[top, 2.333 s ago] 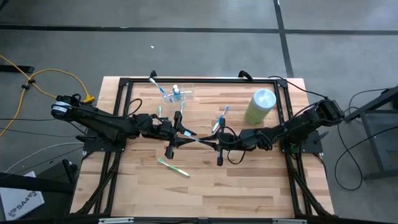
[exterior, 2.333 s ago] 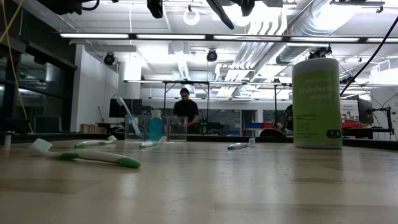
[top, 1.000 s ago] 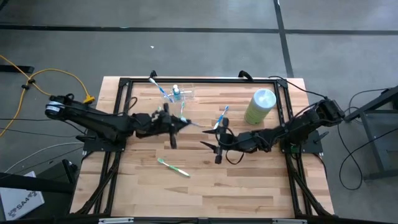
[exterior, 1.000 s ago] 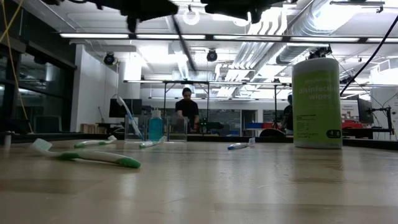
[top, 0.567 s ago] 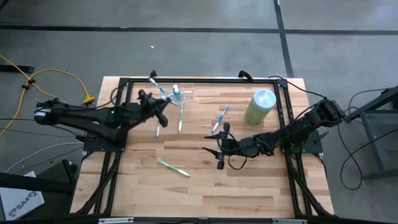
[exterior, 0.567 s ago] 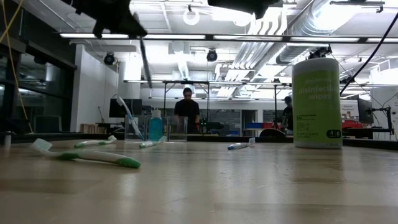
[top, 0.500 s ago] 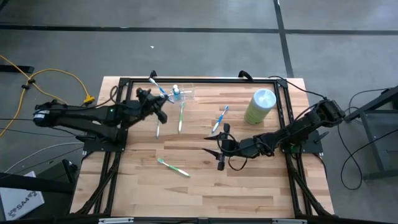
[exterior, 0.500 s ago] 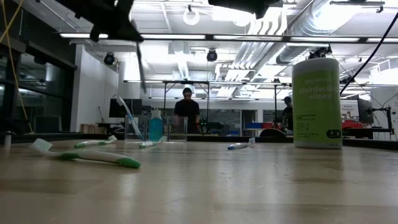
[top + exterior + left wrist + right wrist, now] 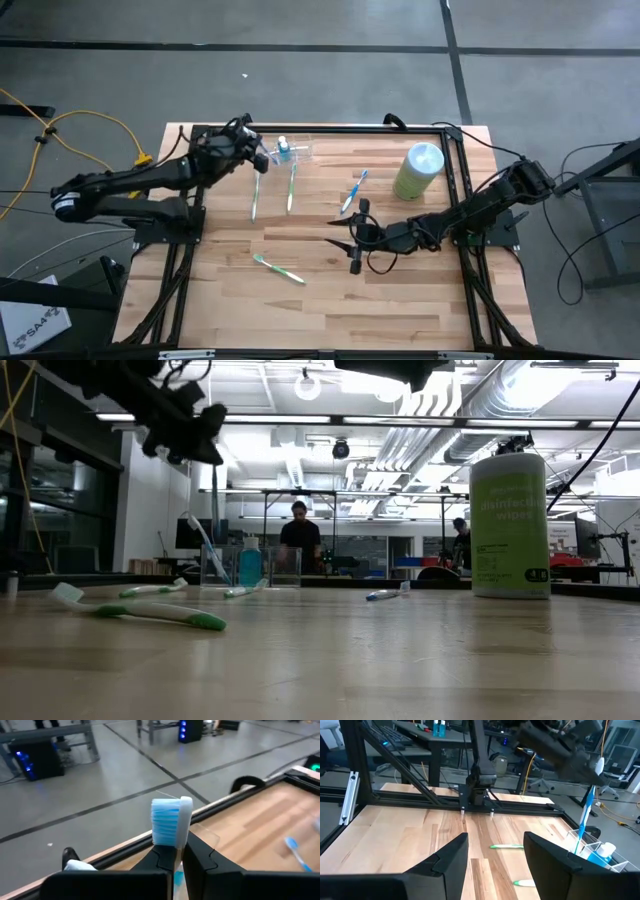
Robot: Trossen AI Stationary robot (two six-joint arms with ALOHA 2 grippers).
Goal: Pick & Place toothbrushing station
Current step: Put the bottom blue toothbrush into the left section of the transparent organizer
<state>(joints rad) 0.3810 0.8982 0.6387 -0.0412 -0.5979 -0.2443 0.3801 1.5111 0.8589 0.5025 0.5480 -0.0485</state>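
Left tool clenched on blue toothbrush above toothbrushing station; green canister labelled "disinfecting wipes"

six toothbrushes: four lie flat on the table, namely a green toothbrush, a first pale toothbrush, a second pale toothbrush and a blue toothbrush. a fifth, the leaning toothbrush, stands in the clear holder. a sixth, the held toothbrush, sits between the closed fingers of the left gripper. one clear holder. one blue bottle. one green wipes canister. two arms. two people in the room behind: one person and another person.
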